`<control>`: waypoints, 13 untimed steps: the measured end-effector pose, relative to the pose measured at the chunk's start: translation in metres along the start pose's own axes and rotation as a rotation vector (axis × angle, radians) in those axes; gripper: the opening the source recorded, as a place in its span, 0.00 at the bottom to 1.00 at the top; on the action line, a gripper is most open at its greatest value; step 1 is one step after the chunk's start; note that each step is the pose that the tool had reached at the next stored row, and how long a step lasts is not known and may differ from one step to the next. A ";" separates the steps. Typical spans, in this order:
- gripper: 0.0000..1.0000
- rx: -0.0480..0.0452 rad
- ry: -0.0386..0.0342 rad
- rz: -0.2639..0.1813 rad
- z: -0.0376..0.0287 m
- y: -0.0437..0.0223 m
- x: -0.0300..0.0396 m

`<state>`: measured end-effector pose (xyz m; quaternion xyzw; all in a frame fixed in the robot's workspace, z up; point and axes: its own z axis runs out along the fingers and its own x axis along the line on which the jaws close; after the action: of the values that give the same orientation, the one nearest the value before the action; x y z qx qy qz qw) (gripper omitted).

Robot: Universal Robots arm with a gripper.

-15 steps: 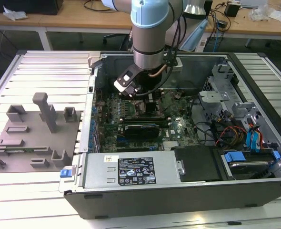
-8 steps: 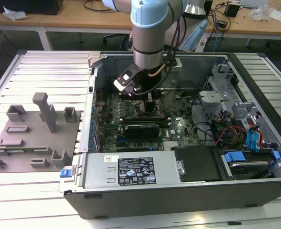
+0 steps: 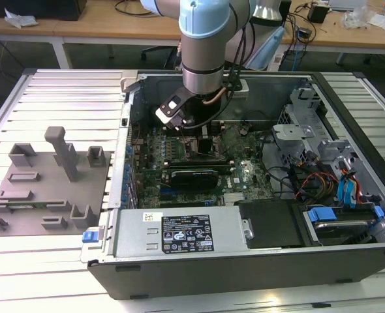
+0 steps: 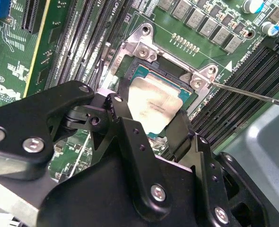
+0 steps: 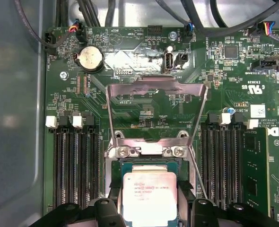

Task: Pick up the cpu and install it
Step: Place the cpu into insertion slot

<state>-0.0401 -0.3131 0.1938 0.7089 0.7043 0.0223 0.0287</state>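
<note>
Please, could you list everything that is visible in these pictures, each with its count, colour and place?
cpu: one, silvery top, over the socket, between the gripper's fingers.
load plate: one, bare metal, standing open above the socket.
motherboard: one, green, inside the computer case.
coin battery: one, silver, on the motherboard.
memory slots: two banks, black, either side of the socket.
computer case: one, dark grey, open.
tray: one, grey, with blocks and posts, at the exterior view's left of the case.
gripper: one, black, part open around the cpu.
arm: one, grey and pale blue, above the case.

cpu partly hidden (end effector), socket likewise
</note>
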 end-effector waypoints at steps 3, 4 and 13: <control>0.55 0.0000 0.0000 0.000 0.0001 0.0000 0.0000; 0.55 0.0000 0.0000 0.000 0.0001 0.0000 0.0000; 0.55 -0.0003 -0.0008 0.000 -0.0006 0.0001 0.0001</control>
<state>-0.0401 -0.3131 0.1944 0.7089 0.7043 0.0221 0.0291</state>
